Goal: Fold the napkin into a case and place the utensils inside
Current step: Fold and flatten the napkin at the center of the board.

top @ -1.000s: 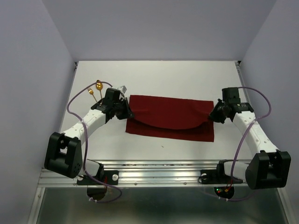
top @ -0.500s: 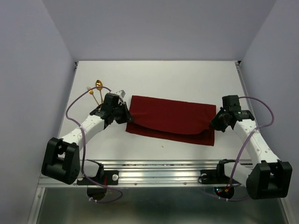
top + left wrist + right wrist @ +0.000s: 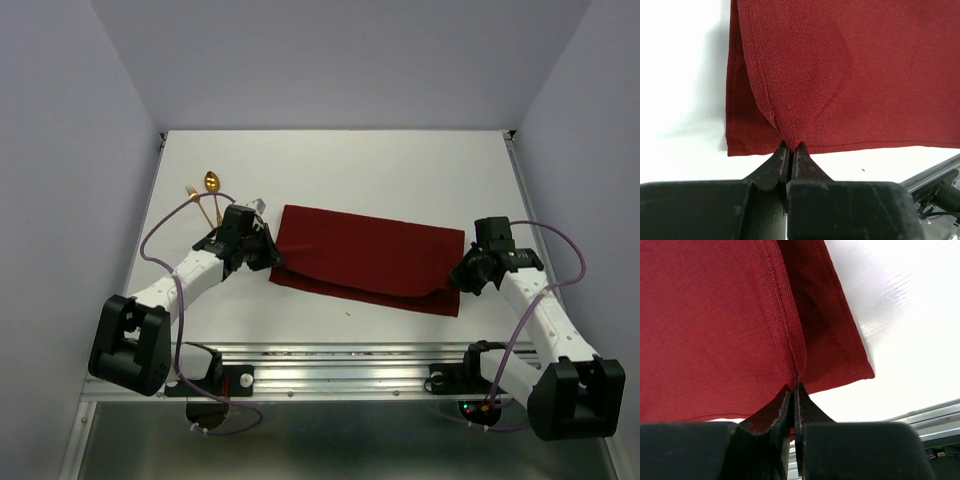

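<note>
Stretching the napkin (image 3: 365,258) lengthwise across the middle of the desk (image 3: 400,165), somewhat nearer the near edge than the far one, doubled over with a top layer covering most of a bottom layer. Showing a strip of that bottom layer along the near side, under the sagging, curved hem of the top layer. Pinching the top layer at the cloth's left end with the left gripper (image 3: 268,256), fingers (image 3: 771,169) pressing together on a small gathered peak of fabric, creases fanning away from the tips. Pinching the top layer at the right end with the right gripper (image 3: 460,272) in the same manner, fingers (image 3: 812,412) squeezing tight on the folded hem just beside the napkin's near-right corner. Holding both ends low over the desk, though not showing clearly enough from above to tell of any contact between the gripped edges and the layer beneath. Leaving the spoon (image 3: 211,182) and the fork (image 3: 191,192) outside the cloth, lying side by side toward the far-left corner and near the left edge, fork on the left, heads pointing to the far edge, thin handles running toward the left arm's wrist. Looping a purple cable (image 3: 148,232) from the left arm across the far ends of those handles.
</note>
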{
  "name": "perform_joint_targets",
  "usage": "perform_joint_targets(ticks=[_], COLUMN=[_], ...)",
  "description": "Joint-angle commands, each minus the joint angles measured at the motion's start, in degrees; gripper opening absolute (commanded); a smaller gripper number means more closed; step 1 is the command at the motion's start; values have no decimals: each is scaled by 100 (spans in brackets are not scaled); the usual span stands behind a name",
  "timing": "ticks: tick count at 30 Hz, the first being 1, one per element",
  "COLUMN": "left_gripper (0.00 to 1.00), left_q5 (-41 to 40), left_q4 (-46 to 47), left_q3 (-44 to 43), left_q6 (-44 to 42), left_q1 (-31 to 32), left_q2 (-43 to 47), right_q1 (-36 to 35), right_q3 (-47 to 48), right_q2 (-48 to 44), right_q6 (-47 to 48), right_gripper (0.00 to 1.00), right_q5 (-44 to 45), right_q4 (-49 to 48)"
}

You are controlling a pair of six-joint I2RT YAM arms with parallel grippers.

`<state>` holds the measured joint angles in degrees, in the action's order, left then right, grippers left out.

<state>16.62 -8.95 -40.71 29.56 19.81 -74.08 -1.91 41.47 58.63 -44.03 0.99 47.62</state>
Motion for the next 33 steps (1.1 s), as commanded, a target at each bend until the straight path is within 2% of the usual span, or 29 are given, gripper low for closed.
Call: perform_joint_targets(ticks=[1, 6, 17, 29, 31, 32, 33], left_gripper=[0, 0, 0, 0, 0, 6, 24], left_q5=[-54, -54, -247, -124, -203, -238, -256], left_q4=[113, 60, -467, -283, -300, -352, -414], left_q3=[63, 81, -640, -192, -183, -200, -253], left_q6=[85, 111, -56, -47, -21, -21, -47], left_q1=[40, 49, 49, 49, 49, 49, 49], left_q2=[87, 192, 386, 316, 176, 97, -52], right_q1=[33, 33, 33, 33, 33, 33, 33], right_q3=[-122, -87, 1161, 152, 11, -51, -173], right_q2=[-71, -89, -203, -642, -651, -651, -634], right_q6=[-88, -97, 228, -167, -202, -211, -211], right_gripper=[9, 7, 7, 9, 14, 19, 26], right_q5=[76, 147, 560, 349, 209, 147, 86], right_q4=[64, 116, 652, 820, 732, 697, 670])
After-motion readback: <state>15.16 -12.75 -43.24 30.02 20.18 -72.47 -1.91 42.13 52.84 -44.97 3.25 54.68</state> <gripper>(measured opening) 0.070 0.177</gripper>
